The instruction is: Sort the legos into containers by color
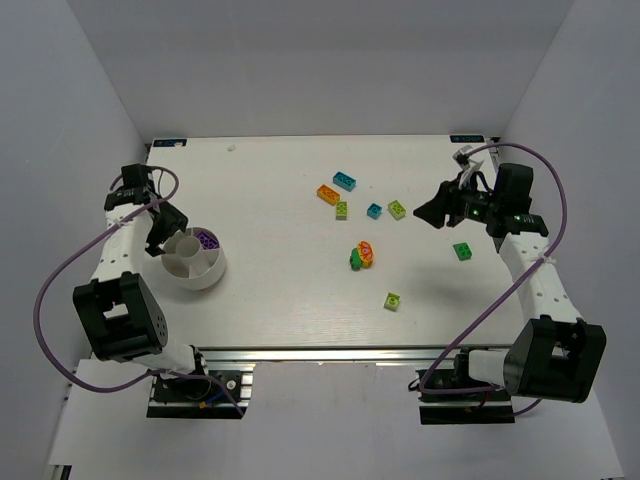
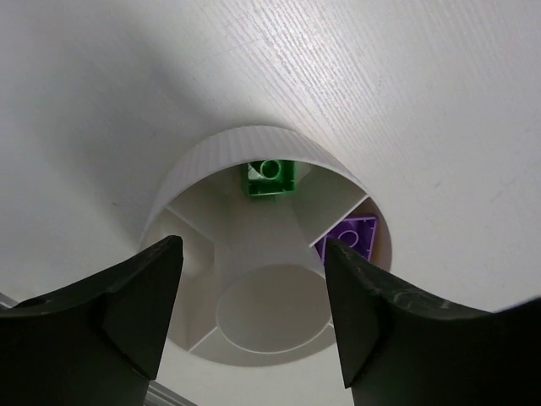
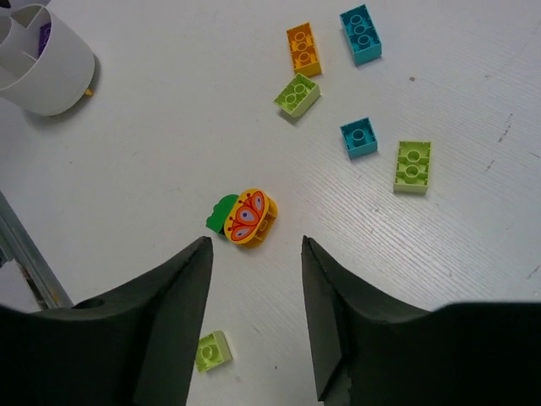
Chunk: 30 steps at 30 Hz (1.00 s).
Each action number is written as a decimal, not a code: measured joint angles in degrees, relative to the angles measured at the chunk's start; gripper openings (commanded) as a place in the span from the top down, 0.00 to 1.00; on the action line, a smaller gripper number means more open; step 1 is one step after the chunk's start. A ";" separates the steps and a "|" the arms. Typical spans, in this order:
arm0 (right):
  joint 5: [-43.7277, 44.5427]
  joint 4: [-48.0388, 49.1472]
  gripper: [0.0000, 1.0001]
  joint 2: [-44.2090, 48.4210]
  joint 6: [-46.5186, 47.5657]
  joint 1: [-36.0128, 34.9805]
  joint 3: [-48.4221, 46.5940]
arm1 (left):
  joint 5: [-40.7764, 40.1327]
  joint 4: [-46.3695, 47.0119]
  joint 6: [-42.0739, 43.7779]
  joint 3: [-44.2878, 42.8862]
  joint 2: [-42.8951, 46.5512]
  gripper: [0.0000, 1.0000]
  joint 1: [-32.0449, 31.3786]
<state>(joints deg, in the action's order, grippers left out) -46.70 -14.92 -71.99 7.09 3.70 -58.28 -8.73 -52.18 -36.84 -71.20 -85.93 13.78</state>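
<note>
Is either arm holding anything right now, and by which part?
Nothing is held. The left end effector is open over the white bowl; the right end effector open above the table.

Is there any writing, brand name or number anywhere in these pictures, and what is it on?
Nothing readable in any view.
Small tags at the far corners of the table: too small to read.
Yellow brick: a printed butterfly-like picture, no words.

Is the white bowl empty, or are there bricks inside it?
Not empty. The left wrist view shows a green brick in one wedge of the bowl and a purple brick in the next.
</note>
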 measured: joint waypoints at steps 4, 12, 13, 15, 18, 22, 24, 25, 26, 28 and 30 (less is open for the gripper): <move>-3.15 -0.81 0.24 0.00 3.93 0.02 0.07 | 0.04 -0.50 0.00 -2.62 0.46 0.47 0.00; -4.98 -2.86 0.41 -0.81 13.60 -0.57 1.95 | 17.29 13.38 6.12 4.63 19.10 0.56 -0.66; -4.11 -3.06 0.46 -1.16 14.43 -1.05 1.95 | 22.21 17.20 6.43 7.48 22.03 0.47 -0.83; -2.82 -3.87 0.38 -2.19 16.81 -2.32 1.86 | 33.16 25.27 5.55 13.81 26.05 0.23 -1.70; -2.08 -7.17 0.17 -4.09 25.29 -6.47 1.75 | 44.33 33.88 4.00 19.98 26.01 0.16 -4.48; -1.49 -12.35 0.11 -6.05 40.30 -12.24 1.81 | 51.60 38.75 3.32 23.65 24.24 0.13 -9.27; -1.03 -14.34 0.11 -7.26 47.89 -14.43 1.79 | 53.62 40.57 3.54 24.06 24.30 0.12 -11.28; -0.48 -15.37 0.11 -8.15 50.90 -15.23 1.57 | 54.34 41.62 3.87 24.26 24.30 0.12 -12.31; 0.20 -16.39 0.11 -9.49 53.72 -15.93 1.05 | 54.90 42.69 4.22 24.61 24.39 0.12 -13.27; 1.27 -18.43 0.11 -12.24 58.12 -16.72 -0.70 | 55.54 44.52 5.14 26.05 24.50 0.12 -14.69; 2.62 -19.69 0.11 -15.02 61.90 -17.55 -2.93 | 55.80 45.44 6.12 28.04 24.41 0.12 -15.72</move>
<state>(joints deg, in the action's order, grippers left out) -44.07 -34.61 -87.00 68.99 -13.85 -61.21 47.07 -6.74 -30.72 -43.16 -61.52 -1.93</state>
